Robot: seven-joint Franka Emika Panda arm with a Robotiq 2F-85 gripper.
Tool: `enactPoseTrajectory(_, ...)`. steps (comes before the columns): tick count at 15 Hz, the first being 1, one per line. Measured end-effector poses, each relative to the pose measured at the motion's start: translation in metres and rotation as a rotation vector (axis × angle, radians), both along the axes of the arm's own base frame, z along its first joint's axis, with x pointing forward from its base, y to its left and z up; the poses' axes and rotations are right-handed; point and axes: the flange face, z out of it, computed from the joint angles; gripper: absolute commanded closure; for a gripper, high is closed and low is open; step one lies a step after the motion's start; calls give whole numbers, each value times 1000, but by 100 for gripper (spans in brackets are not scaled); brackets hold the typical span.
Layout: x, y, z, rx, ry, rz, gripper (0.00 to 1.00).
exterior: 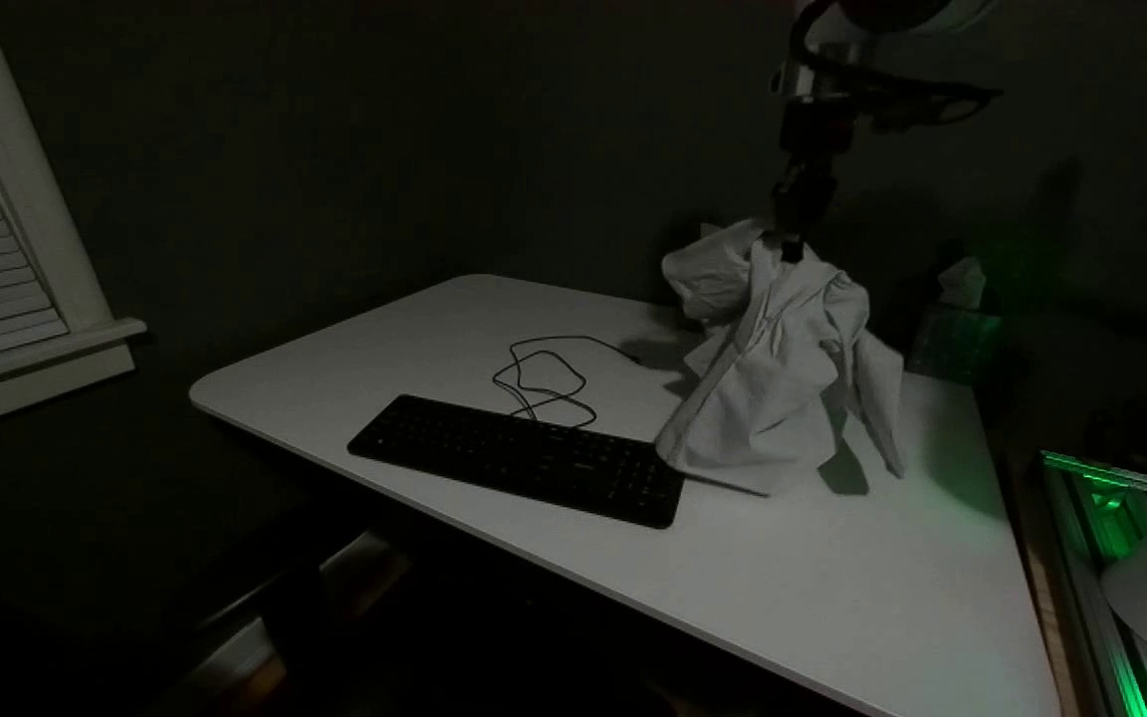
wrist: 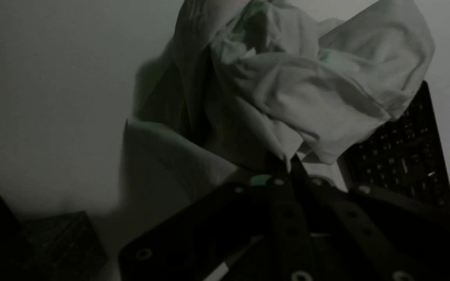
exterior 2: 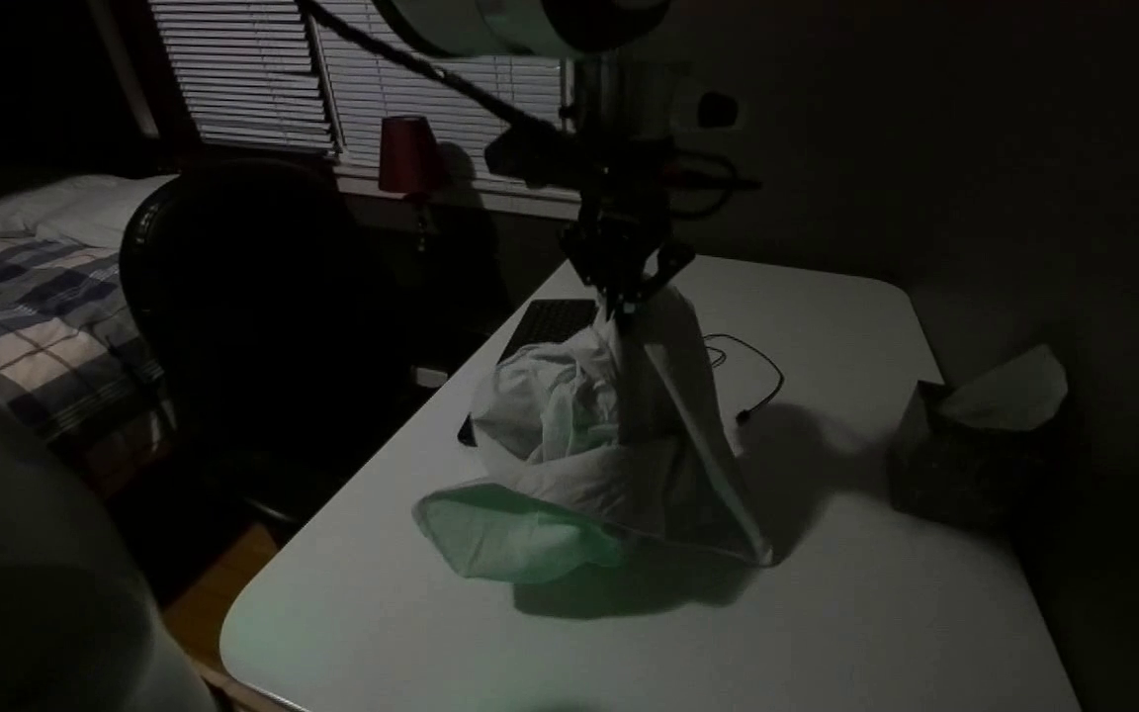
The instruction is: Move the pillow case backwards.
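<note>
The pillow case is a crumpled light cloth hanging in folds over the white desk. It also shows in an exterior view and fills the upper middle of the wrist view. My gripper is shut on a gathered top part of it. In the wrist view the dark fingers pinch a fold between their tips. The gripper also shows above the cloth in an exterior view. Shadows lie under the hem; I cannot tell if its lowest edge touches the desk.
A black keyboard lies on the desk, its end partly behind the cloth's lower edge. Its thin cable is looped behind it. A tissue box stands at the wall side. A dark chair stands by the desk edge.
</note>
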Motion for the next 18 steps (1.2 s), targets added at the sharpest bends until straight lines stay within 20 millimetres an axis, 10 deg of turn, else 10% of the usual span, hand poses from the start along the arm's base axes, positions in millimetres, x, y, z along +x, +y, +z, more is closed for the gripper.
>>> enactPoseTrajectory(5,-58,-41,95,-131,-168,-199,99)
enactPoseTrajectory(9,-82,-62,121,-285,-226,-335,99)
enactPoseTrajectory(18,-70,-98,-9,-483,-265,-719,99)
